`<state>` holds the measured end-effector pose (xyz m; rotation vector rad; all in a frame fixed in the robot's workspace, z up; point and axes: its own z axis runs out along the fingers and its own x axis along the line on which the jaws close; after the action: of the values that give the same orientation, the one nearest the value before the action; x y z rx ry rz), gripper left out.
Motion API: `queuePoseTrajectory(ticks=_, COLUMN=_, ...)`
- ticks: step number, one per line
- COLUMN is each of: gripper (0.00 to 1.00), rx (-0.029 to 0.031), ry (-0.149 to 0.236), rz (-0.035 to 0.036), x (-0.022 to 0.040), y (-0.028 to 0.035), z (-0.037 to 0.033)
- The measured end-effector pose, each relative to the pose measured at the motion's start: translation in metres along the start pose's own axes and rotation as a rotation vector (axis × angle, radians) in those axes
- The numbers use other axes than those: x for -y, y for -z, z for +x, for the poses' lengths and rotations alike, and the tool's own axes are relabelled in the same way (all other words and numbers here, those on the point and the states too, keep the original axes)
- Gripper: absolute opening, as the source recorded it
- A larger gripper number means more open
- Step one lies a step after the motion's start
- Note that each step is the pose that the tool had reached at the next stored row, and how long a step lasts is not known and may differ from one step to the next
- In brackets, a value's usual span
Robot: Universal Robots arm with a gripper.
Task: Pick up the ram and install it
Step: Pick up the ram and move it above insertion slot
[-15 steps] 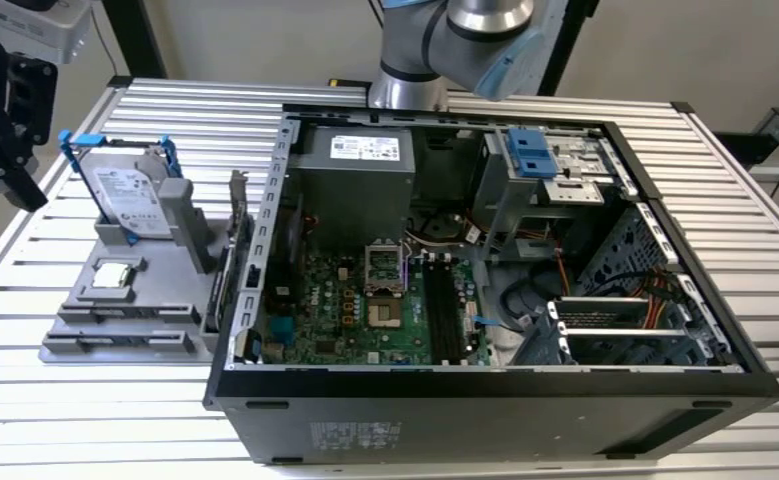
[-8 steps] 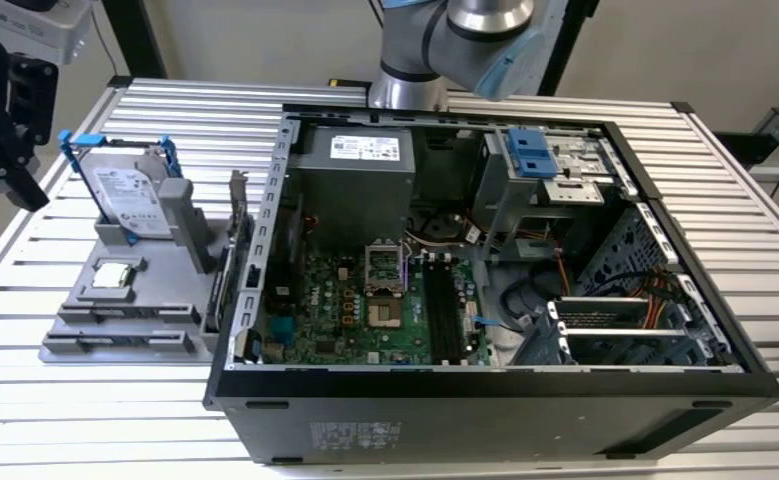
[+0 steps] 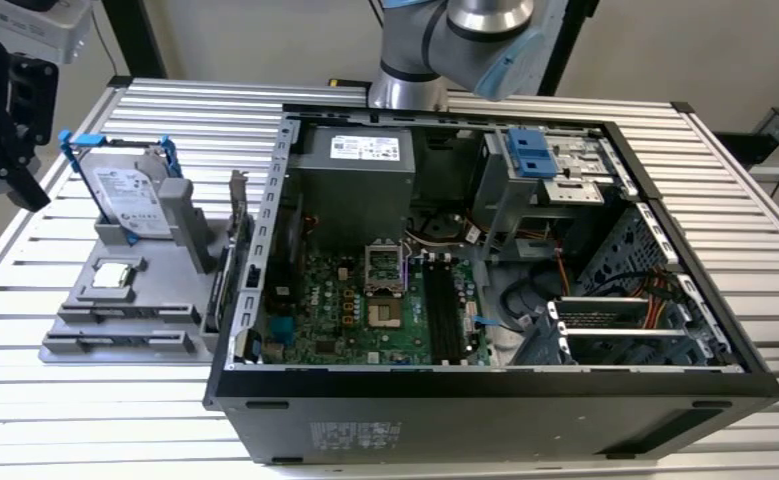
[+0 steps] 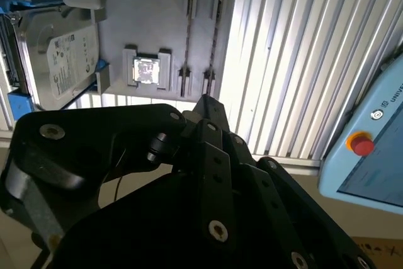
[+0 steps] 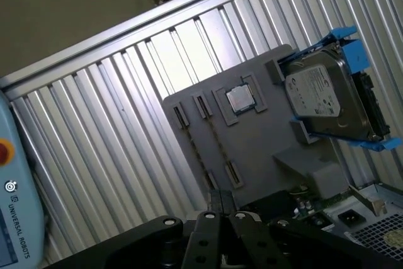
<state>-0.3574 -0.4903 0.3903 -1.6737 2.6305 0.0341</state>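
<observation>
The black gripper [image 4: 204, 101] is closest in both wrist views, its fingers drawn together on nothing, near the tray. In the exterior view it hangs at the frame's 10 o'clock, well apart from the case.

One open computer case [image 3: 496, 385] is the largest thing on the slatted table [image 3: 189, 110]. Inside it are one green motherboard [image 3: 349, 300], one grey power supply [image 3: 356, 180] with a white label, and a drive cage with a blue latch [image 3: 539, 150].

At the case's 9 o'clock, just beside it, sits one grey tray [image 3: 136, 330], which holds four things. One silver drive [image 3: 129, 200], in a blue-tabbed bracket, stands tilted at the tray's 12 o'clock end and bears a white printed label. One small square chip [image 3: 116, 272] lies in a recess mid-tray. Two clip rails take up the 6 o'clock end. Two ram [image 4: 213, 39] sticks, thin and dark, stand on edge, one along each rail, apart from the gripper.

In the second wrist view, one pale blue pendant [image 4: 378, 162] with a red button [image 4: 362, 144] lies beyond the table's edge.
</observation>
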Motion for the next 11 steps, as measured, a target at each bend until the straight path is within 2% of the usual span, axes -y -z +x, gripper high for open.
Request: queuePoseTrajectory(ticks=11, gripper=0.0, rx=-0.0004, ry=0.077, rz=-0.0025, x=-0.0001, y=0.0, z=0.0001)
